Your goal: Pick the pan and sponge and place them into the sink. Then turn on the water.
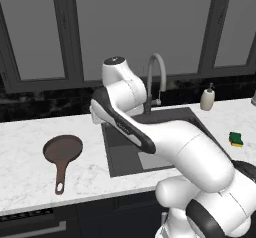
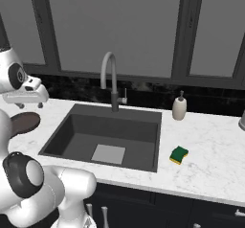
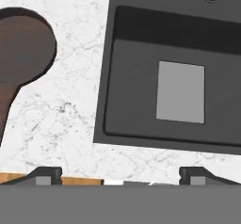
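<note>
1. Reddish-brown pan (image 1: 62, 149) lies flat on the counter (image 1: 30, 182) left of the sink (image 2: 72, 136), handle toward the front edge, so it can be reached from above.
2. Sponge (image 2: 179, 154) sits on the sink's right, apart from it.
3. Gripper (image 3: 120, 173) hovers above, between pan and sink, fingers spread wide and holding nothing, apparently ready for a first pick.

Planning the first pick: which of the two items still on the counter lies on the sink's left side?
The pan, reddish-brown with a long handle. The sponge lies right of the sink.
</note>
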